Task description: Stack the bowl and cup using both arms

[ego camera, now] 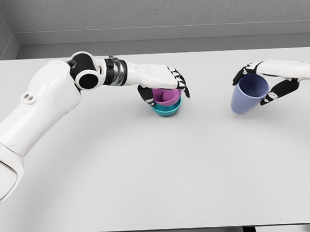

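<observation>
Pale grey worktop (147,173) nearest me. Left hand (163,79) is over the stack, fingers wrapped on the magenta plastic bowl (167,96), which sits inside the teal plastic bowl (167,110). Right hand (269,85) holds the lavender plastic cup (248,94) tilted, off the worktop and well apart from the stack, fingers clamped on it. My worry: the tilted cup catches the magenta rim, or the hands collide over the stack.

On the white table (157,172), the left hand (163,78) gripped a purple bowl (165,96) sitting inside a teal bowl (167,110) near the middle. Well to the right, the right hand (269,83) held a tilted lavender cup (248,95).
</observation>
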`<state>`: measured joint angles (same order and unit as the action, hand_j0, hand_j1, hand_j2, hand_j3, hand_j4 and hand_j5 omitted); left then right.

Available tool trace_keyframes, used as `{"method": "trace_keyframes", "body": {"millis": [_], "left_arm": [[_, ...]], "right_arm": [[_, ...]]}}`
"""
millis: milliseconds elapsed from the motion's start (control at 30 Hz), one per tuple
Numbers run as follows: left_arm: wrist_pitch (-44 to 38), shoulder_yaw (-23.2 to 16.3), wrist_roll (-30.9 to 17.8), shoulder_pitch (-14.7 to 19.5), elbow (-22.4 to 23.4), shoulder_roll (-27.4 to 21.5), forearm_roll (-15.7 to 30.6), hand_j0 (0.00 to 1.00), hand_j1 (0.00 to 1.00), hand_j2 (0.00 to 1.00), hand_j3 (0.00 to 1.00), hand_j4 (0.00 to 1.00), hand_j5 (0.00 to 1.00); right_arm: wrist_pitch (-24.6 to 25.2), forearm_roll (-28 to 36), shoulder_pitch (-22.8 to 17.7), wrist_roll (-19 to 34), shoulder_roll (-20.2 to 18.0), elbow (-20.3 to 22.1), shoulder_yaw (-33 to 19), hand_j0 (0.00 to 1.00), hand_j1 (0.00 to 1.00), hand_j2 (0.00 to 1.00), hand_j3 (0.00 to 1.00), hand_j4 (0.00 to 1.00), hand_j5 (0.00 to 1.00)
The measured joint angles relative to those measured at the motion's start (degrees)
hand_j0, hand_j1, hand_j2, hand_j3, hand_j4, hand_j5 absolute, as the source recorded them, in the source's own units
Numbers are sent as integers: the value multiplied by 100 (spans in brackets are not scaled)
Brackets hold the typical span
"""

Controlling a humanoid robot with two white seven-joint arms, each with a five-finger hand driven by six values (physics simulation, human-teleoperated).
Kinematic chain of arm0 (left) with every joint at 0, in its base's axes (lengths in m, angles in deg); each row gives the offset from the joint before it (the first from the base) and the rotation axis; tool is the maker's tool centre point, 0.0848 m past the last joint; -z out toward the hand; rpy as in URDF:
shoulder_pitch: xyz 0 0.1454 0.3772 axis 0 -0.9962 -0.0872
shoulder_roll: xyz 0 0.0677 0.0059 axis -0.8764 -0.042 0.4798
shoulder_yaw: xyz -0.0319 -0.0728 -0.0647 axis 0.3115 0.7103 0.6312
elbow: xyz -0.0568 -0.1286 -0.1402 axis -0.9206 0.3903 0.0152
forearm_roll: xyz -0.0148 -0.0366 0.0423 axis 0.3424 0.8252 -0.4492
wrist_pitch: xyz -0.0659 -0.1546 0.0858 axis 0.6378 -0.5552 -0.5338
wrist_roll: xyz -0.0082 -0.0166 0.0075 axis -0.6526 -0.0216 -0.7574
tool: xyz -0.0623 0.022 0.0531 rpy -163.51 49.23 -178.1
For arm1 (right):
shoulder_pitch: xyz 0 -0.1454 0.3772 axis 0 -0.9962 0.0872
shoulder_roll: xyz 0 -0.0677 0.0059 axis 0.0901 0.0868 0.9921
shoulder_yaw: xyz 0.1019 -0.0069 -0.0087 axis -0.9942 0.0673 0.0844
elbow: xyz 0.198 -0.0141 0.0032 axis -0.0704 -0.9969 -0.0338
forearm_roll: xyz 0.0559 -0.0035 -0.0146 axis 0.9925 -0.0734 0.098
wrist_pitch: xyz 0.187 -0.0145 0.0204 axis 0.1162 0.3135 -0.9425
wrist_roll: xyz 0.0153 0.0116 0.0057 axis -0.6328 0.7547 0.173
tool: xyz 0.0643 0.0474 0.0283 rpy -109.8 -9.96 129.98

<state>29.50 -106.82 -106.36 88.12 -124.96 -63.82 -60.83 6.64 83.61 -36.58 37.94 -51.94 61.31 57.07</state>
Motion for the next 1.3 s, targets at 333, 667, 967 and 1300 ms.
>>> {"method": "trace_keyframes", "body": {"millis": [333, 667, 967, 1300], "left_arm": [[-2, 12, 1, 18, -1, -4, 1, 100, 100, 100, 100, 100, 100], [-2, 27, 1, 53, -27, -25, 11, 100, 100, 100, 100, 100, 100], [-1, 409, 1, 26, -752, -661, 326, 100, 100, 100, 100, 100, 100], [4, 983, 0, -949, -1948, -2276, 1400, 100, 100, 100, 100, 100, 100]], "right_arm": [[-3, -22, 114, 3, 120, 67, 1, 61, 61, 61, 61, 61, 61], [-2, -22, 202, 0, 147, 77, 0, 61, 61, 61, 61, 61, 61], [-3, -30, 343, 2, 294, 77, 1, 61, 61, 61, 61, 61, 61], [-3, -46, 545, 0, 533, 74, 7, 61, 61, 61, 61, 61, 61]]}}
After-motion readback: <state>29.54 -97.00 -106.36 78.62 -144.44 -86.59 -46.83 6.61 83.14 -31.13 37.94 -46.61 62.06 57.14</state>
